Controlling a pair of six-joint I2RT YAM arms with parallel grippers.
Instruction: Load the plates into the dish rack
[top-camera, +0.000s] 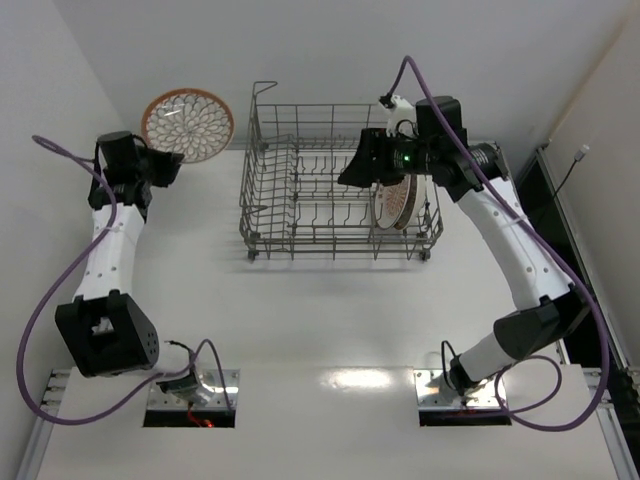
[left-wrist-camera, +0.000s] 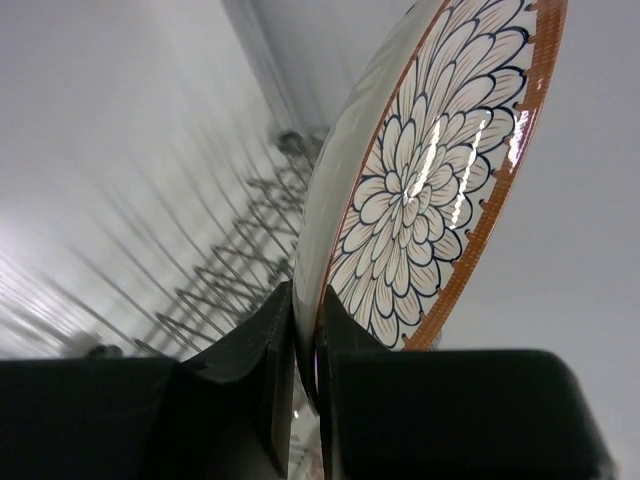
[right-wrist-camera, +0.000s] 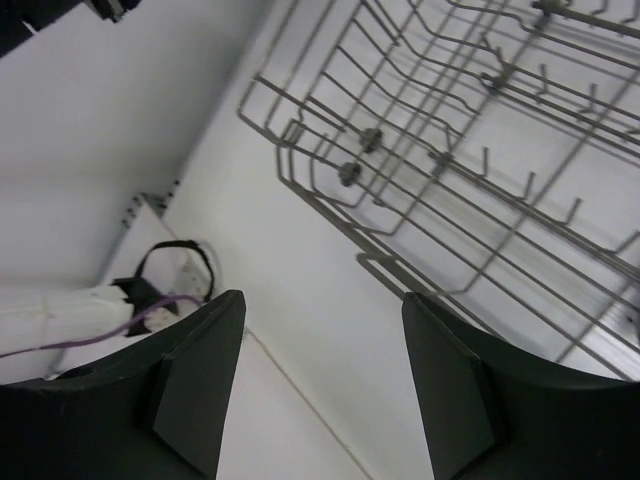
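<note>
A white plate with a dark-outlined petal pattern and an orange-brown rim hangs in the air left of the dish rack (top-camera: 300, 190). My left gripper (top-camera: 170, 163) is shut on its lower rim. In the left wrist view the plate (left-wrist-camera: 430, 170) stands on edge, its rim pinched between the black fingers (left-wrist-camera: 270, 370), with the rack's wires (left-wrist-camera: 240, 260) beyond. My right gripper (top-camera: 358, 170) hovers over the rack's right half, open and holding nothing. Just right of it a patterned plate (top-camera: 398, 200) stands on edge among the tines, partly hidden. The right wrist view shows the open gripper (right-wrist-camera: 322, 300) over the rack (right-wrist-camera: 470, 150).
The rack stands at the far middle of the white table (top-camera: 330, 320), close to the back wall. Purple cables (top-camera: 40, 330) loop off both arms. The left arm's base and cable (right-wrist-camera: 150, 290) show in the right wrist view.
</note>
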